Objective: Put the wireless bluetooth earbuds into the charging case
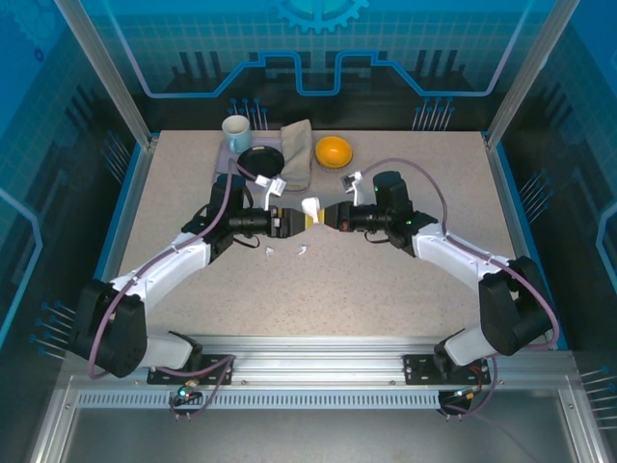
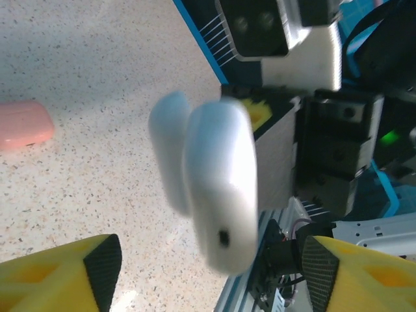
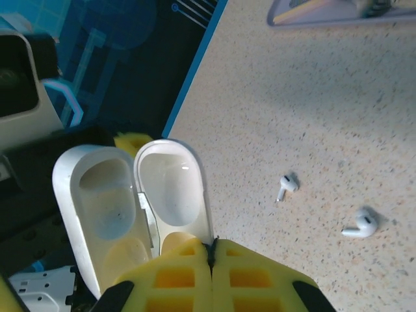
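Right gripper point(image 3: 211, 246): yellow fingers pinched together on one shell edge of the white rounded plastic charging case point(image 3: 172, 188), which is hinged open and held above the middle of the worktop point(image 1: 405, 289). Left gripper point(image 2: 209, 266): fingers spread wide either side of the case, clear of it; here the case is blurred. Two white stemmed plastic earbuds point(image 3: 286, 185) lie apart on open worktop toward the near edge. The left wrist view adds a salmon-pink rounded case point(image 2: 23, 123), cut off at the frame edge.

Both arms are reaching inward, tips facing; the left gripper point(image 1: 295, 221) is gaping wide, the right gripper point(image 1: 326, 216) is pinching tight.
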Tool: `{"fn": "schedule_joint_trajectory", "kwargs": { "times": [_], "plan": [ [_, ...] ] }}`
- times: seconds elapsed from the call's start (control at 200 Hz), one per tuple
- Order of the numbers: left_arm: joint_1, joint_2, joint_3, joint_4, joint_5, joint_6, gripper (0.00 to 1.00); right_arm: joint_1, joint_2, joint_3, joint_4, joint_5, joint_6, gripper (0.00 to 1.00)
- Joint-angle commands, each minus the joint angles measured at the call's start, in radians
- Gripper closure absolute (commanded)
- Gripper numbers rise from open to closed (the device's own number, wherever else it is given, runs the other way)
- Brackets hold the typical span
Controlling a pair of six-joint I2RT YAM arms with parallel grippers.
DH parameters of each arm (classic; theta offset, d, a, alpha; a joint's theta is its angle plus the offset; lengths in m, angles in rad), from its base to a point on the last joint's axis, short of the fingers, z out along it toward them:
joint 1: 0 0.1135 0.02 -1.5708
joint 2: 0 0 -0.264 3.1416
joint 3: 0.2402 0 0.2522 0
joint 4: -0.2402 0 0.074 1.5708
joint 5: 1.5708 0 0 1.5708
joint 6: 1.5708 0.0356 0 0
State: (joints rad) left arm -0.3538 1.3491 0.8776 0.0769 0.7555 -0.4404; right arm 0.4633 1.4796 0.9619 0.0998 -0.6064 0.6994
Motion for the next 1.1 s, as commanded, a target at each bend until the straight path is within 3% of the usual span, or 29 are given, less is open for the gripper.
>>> {"fn": "schedule_joint_trajectory", "kwargs": {
  "times": [0.0, 0.12, 0.23, 0.39, 0.495, 0.695, 1.095],
  "plan": [
    [0.024, -0.055, 0.072, -0.095, -0.010, 0.088, 0.17, -0.030, -0.008, 0.119, -0.237, 0.006, -0.190, 1.00],
    [0.060, -0.061, 0.168, -0.263, 0.039, 0.211, 0.12, -0.046, 0.008, 0.269, -0.502, -0.006, -0.448, 1.00],
    [0.090, 0.004, 0.312, -0.496, 0.166, 0.364, 0.12, -0.045, 0.030, 0.422, -0.740, -0.026, -0.690, 1.00],
    [0.093, 0.154, 0.522, -0.879, 0.342, 0.608, 0.15, -0.045, 0.048, 0.554, -0.947, -0.014, -0.862, 1.00],
    [0.092, 0.201, 0.567, -0.933, 0.420, 0.642, 0.16, -0.042, 0.061, 0.601, -1.017, 0.000, -0.908, 1.00],
    [0.089, 0.254, 0.619, -1.016, 0.463, 0.693, 0.17, -0.002, 0.094, 0.646, -1.095, 0.042, -0.957, 1.00],
    [0.011, 0.343, 0.624, -1.061, 0.446, 0.727, 0.31, 0.066, 0.170, 0.702, -1.120, 0.078, -0.970, 1.00]
  ]
}}
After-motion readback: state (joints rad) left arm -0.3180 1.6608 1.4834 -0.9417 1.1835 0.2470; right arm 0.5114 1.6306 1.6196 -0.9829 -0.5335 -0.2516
